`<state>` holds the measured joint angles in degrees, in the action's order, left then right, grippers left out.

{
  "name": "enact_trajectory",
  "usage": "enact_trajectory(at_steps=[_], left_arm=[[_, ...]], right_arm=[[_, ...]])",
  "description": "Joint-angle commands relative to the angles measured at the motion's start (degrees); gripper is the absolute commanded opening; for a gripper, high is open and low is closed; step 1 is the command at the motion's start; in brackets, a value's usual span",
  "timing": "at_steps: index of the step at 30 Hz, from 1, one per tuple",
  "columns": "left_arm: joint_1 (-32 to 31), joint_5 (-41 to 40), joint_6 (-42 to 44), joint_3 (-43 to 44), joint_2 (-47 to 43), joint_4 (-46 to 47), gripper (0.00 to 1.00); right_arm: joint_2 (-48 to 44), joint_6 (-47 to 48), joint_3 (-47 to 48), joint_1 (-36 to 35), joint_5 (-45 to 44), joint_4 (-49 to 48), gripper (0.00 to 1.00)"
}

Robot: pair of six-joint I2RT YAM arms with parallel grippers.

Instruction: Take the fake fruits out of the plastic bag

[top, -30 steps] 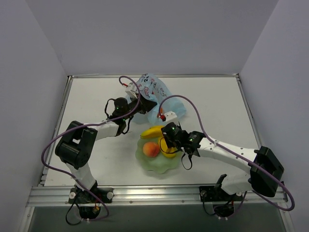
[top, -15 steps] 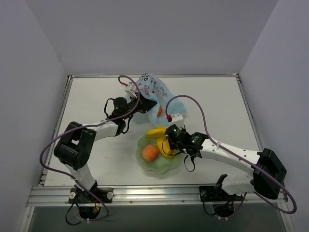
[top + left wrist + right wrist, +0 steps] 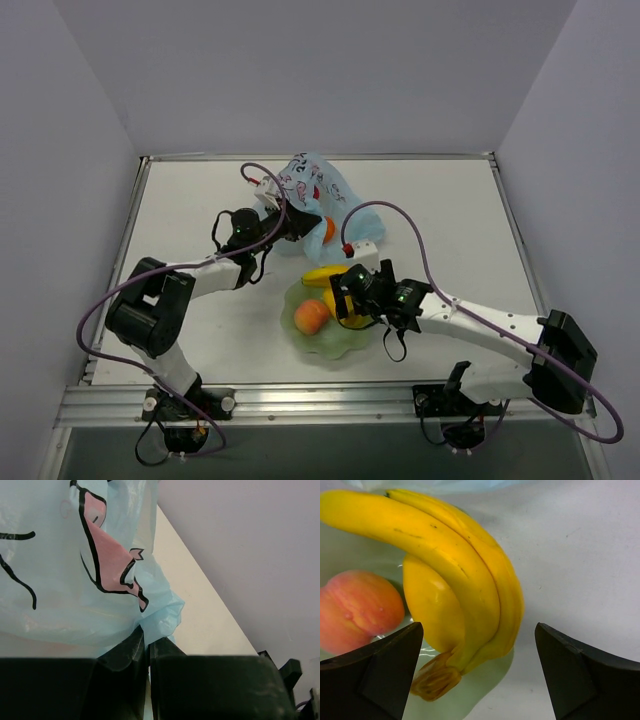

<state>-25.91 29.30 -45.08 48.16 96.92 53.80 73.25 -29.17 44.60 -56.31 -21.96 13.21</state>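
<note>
The light-blue plastic bag (image 3: 312, 185) lies at the back of the table, and my left gripper (image 3: 298, 222) is shut on a fold of it. In the left wrist view the bag (image 3: 75, 555) fills the left part of the picture above the pinching gripper (image 3: 146, 641). An orange fruit (image 3: 329, 229) shows at the bag's mouth. A yellow banana (image 3: 322, 274), a mango (image 3: 432, 607) and a peach (image 3: 312, 316) lie in the pale green bowl (image 3: 335, 346). My right gripper (image 3: 347, 292) hangs open just over the banana (image 3: 455, 565), touching nothing.
The bowl (image 3: 485, 680) stands near the front middle, between the two arms. Purple cables loop above both arms. Grey walls close in the white table (image 3: 450, 220) on three sides.
My right gripper has opened and let go of the banana, which now rests in the bowl. The left gripper has pulled the bag slightly, and the orange fruit shows more at its mouth.
</note>
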Motion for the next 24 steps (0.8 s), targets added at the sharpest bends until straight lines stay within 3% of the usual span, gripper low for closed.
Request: enact_trajectory(at_steps=[1,4,6,8,9,12,13,16,24], left_arm=[[-0.10,-1.96,0.60,-2.19,-4.63,4.38,0.02],[-0.10,-4.42,1.05,-5.00,-7.09,3.86,0.02],[-0.19,-5.47,0.96,-6.76,-8.67,3.59,0.02],[-0.37,-7.06,0.78,-7.90,-9.56,3.15,0.02],[-0.37,-7.58,0.87,-8.78,-10.43,2.46,0.02],[-0.37,-9.08,0.70,-10.80,-11.84,2.10,0.02],[-0.37,-9.52,0.52,-11.42,-12.28,2.18,0.02],[-0.37,-11.63,-0.09,-13.61,-13.95,2.36,0.03],[-0.37,-12.95,-1.06,-15.38,-13.08,3.58,0.02]], right_arm=[[-5.13,1.30,4.44,-0.20,0.77,1.12,0.90],[-6.54,3.32,8.48,-0.02,-0.19,1.03,0.88],[-5.94,4.90,11.54,0.41,-1.59,0.33,0.78],[-4.62,5.96,13.05,0.94,-2.91,-2.83,0.50],[-2.96,7.01,13.75,1.73,-3.18,-4.58,0.23],[1.97,7.98,14.81,5.06,0.15,-12.84,0.01],[3.46,8.25,14.99,5.77,1.03,-18.52,0.00],[11.54,8.69,18.22,8.40,1.65,-23.57,0.00],[29.04,10.62,26.76,12.98,6.84,-30.17,0.03]])
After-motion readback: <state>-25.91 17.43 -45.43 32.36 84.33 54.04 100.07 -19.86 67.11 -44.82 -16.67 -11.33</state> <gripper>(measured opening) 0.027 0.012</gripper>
